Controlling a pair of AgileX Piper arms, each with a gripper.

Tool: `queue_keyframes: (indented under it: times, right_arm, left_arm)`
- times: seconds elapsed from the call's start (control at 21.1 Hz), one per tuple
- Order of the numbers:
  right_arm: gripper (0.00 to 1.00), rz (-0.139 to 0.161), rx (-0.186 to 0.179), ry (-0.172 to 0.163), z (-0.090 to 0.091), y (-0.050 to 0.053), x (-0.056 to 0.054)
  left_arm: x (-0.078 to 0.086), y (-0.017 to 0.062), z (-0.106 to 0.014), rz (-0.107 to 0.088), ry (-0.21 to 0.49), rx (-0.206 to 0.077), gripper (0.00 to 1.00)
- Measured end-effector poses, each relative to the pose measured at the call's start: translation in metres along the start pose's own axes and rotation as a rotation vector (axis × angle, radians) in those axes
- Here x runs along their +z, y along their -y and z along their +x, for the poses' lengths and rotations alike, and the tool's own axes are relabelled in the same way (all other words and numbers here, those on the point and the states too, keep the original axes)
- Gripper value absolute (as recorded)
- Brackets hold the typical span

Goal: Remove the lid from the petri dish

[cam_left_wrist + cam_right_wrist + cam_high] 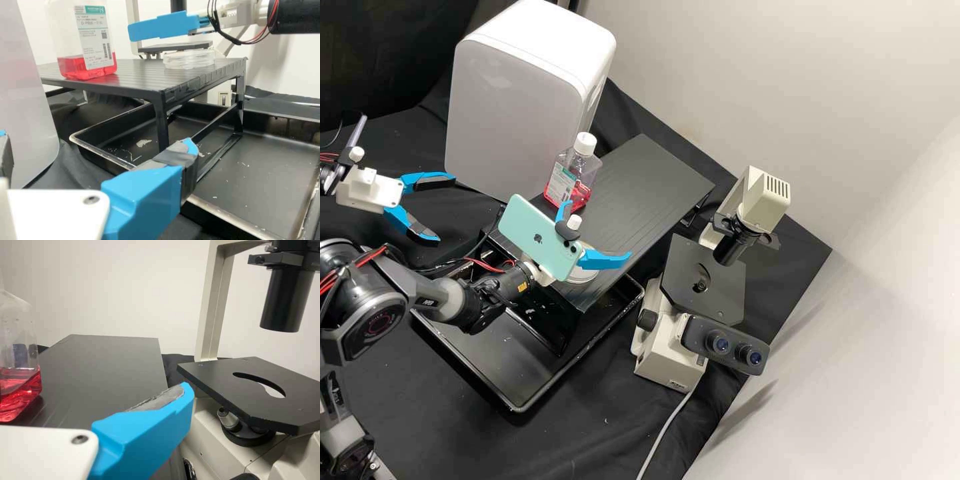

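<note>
Black surface [453,427]. White box [520,93] at the back, microscope [700,313] off to the right. Between them is a black tray [520,393] with a black rack [640,193] standing in it.

Right gripper [597,230] hangs over the near end of the rack top, fingers spread apart and holding nothing, with a phone [537,237] mounted at its wrist. Left gripper [441,207] is well off to the side near the white box, low beside the tray. Its fingers are also apart and empty.

Bottle [572,177] of red liquid stands at the rack's left edge, just beside the box.

Petri dish [575,275] sits on the rack top under the right gripper. From the left wrist I see one blue finger above it, not touching. Lid [189,54] looks on.
</note>
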Motion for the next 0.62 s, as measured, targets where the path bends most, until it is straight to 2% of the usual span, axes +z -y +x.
queue_keyframes:
  times: [0.19, 0.24, 0.52, 0.62]
  right_arm:
    - [1.00, 0.000, 0.000, 0.000, 0.0000, 0.0000, 0.0000]
    - [1.00, 0.000, 0.000, 0.000, 0.0000, 0.0000, 0.0000]
    - [1.00, 0.000, 0.001, 0.004, -0.0005, -0.0003, 0.0013]
    - [1.00, 0.028, 0.007, 0.018, -0.0065, -0.0029, 0.0046]
  left_arm:
    - [0.0018, 0.0019, -0.0013, -0.040, 0.014, -0.011, 1.00]
    - [0.0016, 0.0020, -0.0015, -0.043, 0.016, -0.013, 1.00]
    - [0.0018, 0.0020, -0.0015, -0.044, 0.018, -0.013, 1.00]
    - [0.0018, 0.0020, -0.0015, -0.044, 0.018, -0.013, 1.00]
